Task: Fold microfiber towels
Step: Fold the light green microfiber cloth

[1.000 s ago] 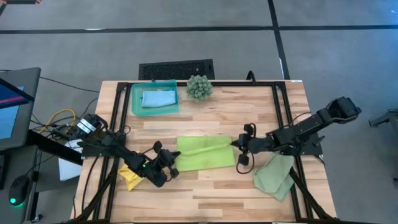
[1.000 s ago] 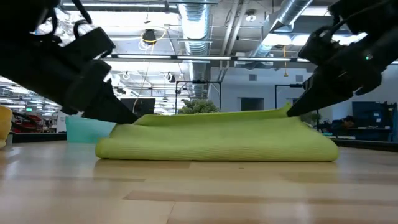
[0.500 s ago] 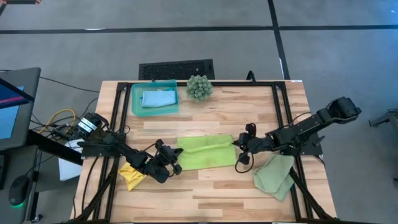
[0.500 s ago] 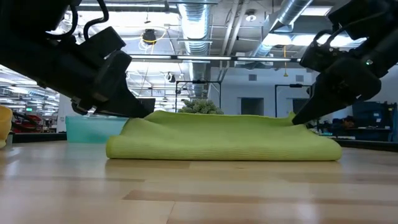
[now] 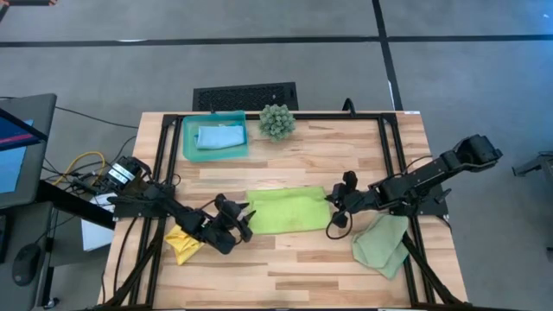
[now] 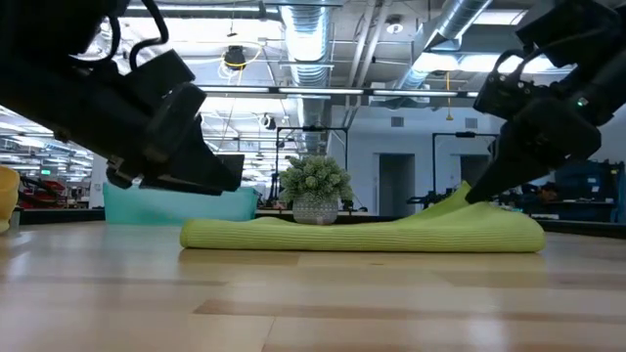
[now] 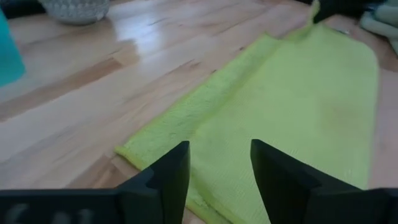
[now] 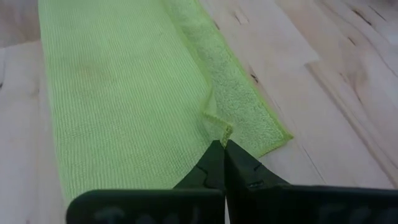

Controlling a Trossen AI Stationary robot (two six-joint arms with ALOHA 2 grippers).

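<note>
The lime green towel point(image 5: 289, 212) lies folded in a long strip at the table's middle. My left gripper point(image 7: 219, 152) stands open just over the towel's left end point(image 6: 210, 233), with nothing between its fingers. My right gripper point(image 8: 221, 146) is shut on the towel at its right end. A light blue towel point(image 5: 219, 136) lies in the teal tray point(image 5: 188, 142). A yellow towel point(image 5: 180, 244) lies under my left arm. A pale sage green towel point(image 5: 380, 242) lies near the table's right edge. My right gripper pinches a small corner of the towel's top layer point(image 8: 219, 129) between its two fingertips, at the towel's right end. The fingers slant down from the table's right side. That corner point(image 6: 458, 200) stands a little raised; the rest of the towel lies flat on the table.
A spiky green plant in a pot point(image 5: 276, 121) stands at the far edge beside the tray. A black frame point(image 5: 164, 164) runs along the table's left, right and far sides. Bare wood point(image 5: 294, 268) lies toward the near edge.
My left gripper has opened and let go of the lime green towel's left end. That end, held up in a tent before, has fallen flat onto the table. The right end stays raised in my right gripper.
</note>
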